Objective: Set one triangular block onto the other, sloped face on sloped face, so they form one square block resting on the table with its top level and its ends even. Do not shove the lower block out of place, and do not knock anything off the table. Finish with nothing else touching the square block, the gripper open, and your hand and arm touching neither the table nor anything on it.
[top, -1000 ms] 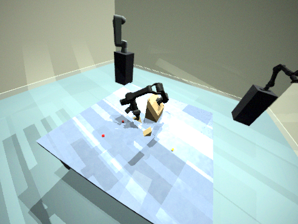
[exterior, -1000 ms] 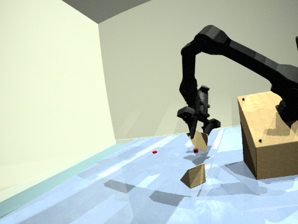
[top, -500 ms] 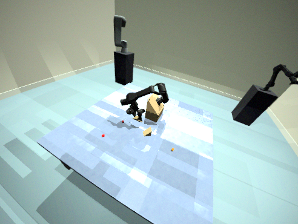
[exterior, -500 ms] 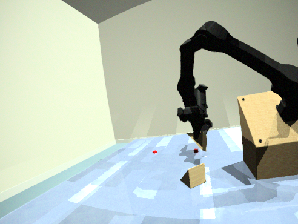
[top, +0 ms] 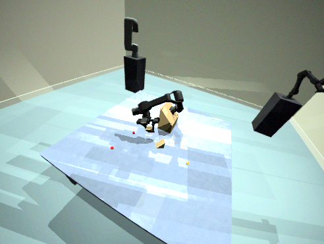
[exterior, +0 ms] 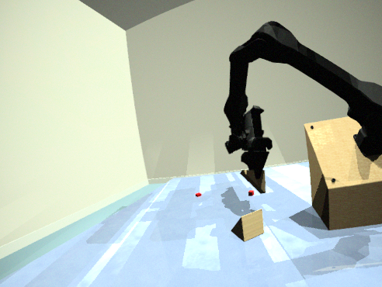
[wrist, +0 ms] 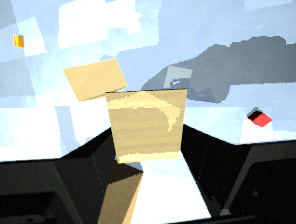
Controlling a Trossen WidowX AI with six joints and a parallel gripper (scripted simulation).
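One triangular block (top: 149, 129) (exterior: 259, 181) (wrist: 147, 125) is held above the table. In the exterior view its dark triangular end shows with a corner pointing down. My gripper (top: 149, 125) (exterior: 256, 171) (wrist: 146, 126) is shut on it, one finger at each end. The other triangular block (top: 160, 144) (exterior: 253, 226) (wrist: 95, 80) rests on the table, in front of the held block in the exterior view and beyond its upper left edge in the wrist view. The two blocks are apart. The held block's far side is hidden in the wrist view.
A large wooden wedge-shaped base (top: 167, 119) (exterior: 355, 205) carries my arm beside the blocks. Small red cubes (top: 112, 148) (exterior: 198, 195) and a yellow one (top: 188, 163) (wrist: 19, 41) lie on the table (top: 207, 198). Two dark pedestals with arms stand beyond the table.
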